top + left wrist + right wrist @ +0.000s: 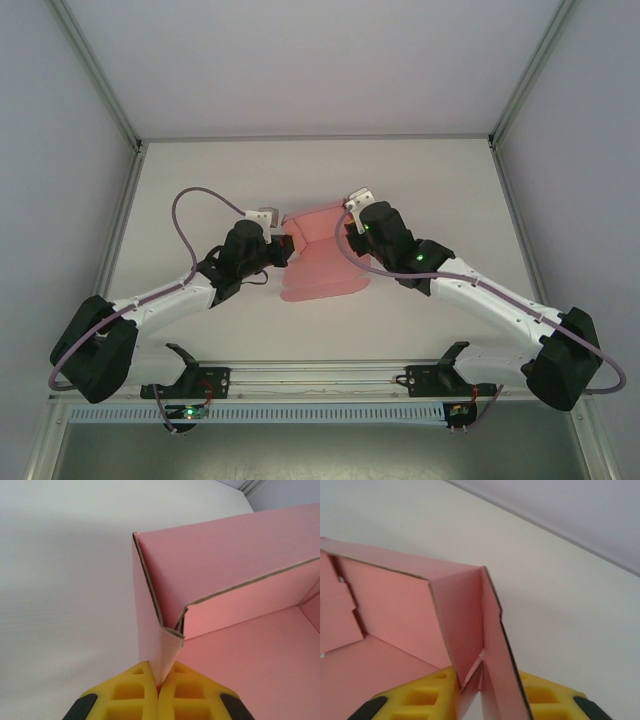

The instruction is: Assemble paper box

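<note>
Matte pink paper box, creased, thin, brown-edged

Count on the table: one box, two arms, two grippers.
One pink paper box, just the one, on one white table. Two arms: the left arm and the right arm. There are two purple cables too, the left cable and the right cable – one per arm. Two grippers: the left gripper and the right gripper. Each shows two yellow fingers in its wrist view, so that's four fingers all told.
</note>
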Tool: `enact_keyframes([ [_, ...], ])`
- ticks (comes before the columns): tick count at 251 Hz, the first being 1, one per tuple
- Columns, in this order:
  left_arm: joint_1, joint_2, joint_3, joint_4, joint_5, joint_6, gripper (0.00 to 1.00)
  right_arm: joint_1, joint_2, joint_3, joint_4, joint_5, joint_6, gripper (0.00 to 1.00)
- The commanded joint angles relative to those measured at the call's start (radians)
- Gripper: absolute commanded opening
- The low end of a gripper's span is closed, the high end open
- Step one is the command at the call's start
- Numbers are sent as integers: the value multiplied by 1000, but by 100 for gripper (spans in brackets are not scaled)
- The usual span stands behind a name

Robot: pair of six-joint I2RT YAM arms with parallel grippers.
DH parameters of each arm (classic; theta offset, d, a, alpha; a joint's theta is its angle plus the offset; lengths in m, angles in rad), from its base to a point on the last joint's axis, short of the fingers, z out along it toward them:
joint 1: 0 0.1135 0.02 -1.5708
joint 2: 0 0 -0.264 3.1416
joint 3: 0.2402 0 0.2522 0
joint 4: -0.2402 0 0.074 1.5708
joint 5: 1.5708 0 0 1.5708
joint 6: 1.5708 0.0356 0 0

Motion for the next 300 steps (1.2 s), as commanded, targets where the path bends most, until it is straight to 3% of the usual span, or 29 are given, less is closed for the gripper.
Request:
enact_keyframes([
  [1,-1,-22,15,-8,-43,18,0,-41,-46,-22,-54,120,17,29],
  [72,-1,-49,2,-20,-76,20,0,-81,-112,-48,-109,32,25,28],
  [97,-1,-57,0,-28,-84,20,0,-91,-115,-48,-134,20,29,22],
  [138,-1,-73,-7,-30,-83,19,0,-93,-80,-13,-204,127,47,13],
  [202,-1,-97,-18,-36,-87,22,0,-94,6,48,-279,300,66,11],
  [240,-1,-89,-17,-34,-85,24,0,-95,-3,36,-213,165,42,25],
  [264,-1,-83,-15,-34,-87,26,0,-96,-40,20,-160,66,12,26],
  [284,-1,-80,-18,-24,-79,30,0,-100,-82,9,-134,21,-1,36],
  [300,1,-79,-23,-16,-74,33,0,-112,-118,3,-133,-9,-13,36],
])
